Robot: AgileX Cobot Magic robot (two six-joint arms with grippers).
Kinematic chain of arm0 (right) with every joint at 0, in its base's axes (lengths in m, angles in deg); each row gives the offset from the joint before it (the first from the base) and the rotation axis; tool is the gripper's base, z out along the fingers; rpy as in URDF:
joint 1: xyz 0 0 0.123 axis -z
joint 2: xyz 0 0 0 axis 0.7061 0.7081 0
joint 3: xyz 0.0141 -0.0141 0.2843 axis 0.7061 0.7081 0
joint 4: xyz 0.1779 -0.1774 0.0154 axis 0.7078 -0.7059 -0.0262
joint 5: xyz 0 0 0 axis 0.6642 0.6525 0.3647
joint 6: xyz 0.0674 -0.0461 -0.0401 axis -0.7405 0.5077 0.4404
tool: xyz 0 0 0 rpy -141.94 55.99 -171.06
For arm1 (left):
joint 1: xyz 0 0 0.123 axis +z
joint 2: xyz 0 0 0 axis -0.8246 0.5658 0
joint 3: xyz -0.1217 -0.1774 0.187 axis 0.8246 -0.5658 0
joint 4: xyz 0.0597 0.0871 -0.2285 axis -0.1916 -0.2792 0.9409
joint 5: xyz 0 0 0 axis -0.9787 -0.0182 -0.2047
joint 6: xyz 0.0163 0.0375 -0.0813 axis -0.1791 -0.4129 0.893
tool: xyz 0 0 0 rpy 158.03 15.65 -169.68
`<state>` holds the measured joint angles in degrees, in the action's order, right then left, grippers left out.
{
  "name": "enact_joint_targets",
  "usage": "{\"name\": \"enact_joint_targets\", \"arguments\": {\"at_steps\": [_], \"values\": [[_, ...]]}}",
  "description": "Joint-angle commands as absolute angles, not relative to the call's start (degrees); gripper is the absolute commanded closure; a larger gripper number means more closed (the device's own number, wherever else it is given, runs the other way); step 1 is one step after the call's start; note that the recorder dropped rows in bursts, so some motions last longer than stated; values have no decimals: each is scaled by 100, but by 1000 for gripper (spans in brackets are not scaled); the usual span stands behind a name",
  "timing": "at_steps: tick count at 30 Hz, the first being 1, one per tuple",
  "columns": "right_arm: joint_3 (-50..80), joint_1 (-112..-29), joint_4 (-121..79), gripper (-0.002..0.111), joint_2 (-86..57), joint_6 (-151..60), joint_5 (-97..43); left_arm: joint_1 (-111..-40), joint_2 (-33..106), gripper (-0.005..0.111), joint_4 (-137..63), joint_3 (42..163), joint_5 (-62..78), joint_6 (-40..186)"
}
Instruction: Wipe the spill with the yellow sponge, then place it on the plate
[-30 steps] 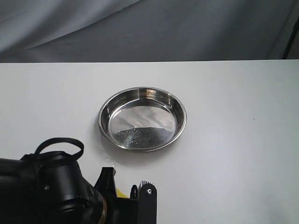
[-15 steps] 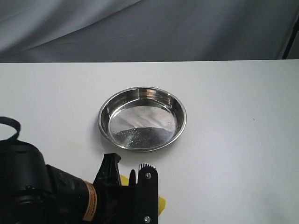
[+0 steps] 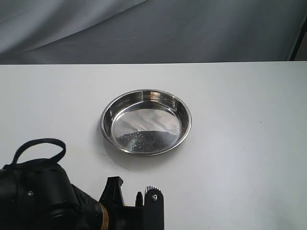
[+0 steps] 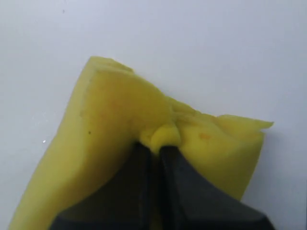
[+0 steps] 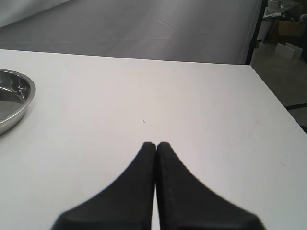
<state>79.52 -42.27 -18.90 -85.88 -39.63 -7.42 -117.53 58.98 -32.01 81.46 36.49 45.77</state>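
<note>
We have left pincer [image 4: 154, 147] pinched tight on yellow sponge [image 4: 110, 115], foam buckling: soft, light; mid-block hold suits us; right pincer [image 5: 156, 144] closed, empty.

The left wrist view crops the sponge [image 4: 110, 115] at its edge, and the left pincer [image 4: 156, 149] covers its pinched middle. In the exterior view the sponge is hidden behind the left arm [image 3: 43, 201], which sits nearer the camera than the plate [image 3: 102, 125] and is cut off by the frame. The right wrist view shows only a slice of the plate, and the right pincer [image 5: 156, 143] is cropped at its base.
</note>
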Motion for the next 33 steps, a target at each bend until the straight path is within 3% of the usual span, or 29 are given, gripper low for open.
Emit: {"name": "enact_joint_targets", "arguments": {"at_steps": [1, 6, 12, 20, 24, 28, 33], "values": [[7972, -4249, -1912, 108, -8622, -3956, -745, -11779, 6245, 107, -3392, 8129, 4050, 4547], [7972, -4249, -1912, 108, -8622, -3956, -745, -11613, 6598, 107, -4532, 8129, 4298, 5138], [7972, -4249, -1912, 108, -8622, -3942, -745, -10806, 7014, 107, -5549, 8129, 4318, 5751], [7972, -4249, -1912, 108, -8622, -3954, -745, -8412, 7124, 107, -7206, 8129, 4318, 6829], [7972, -4249, -1912, 108, -8622, -3954, -745, -7653, 7124, 107, -7284, 8195, 4553, 6865], [7972, -4249, -1912, 108, -8622, -3954, -745, -7537, 7102, 107, -8437, 8678, 5875, 8408], [7972, -4249, -1912, 108, -8622, -3943, -745, -7548, 6557, 107, -9403, 8899, 6078, 10070]]}}
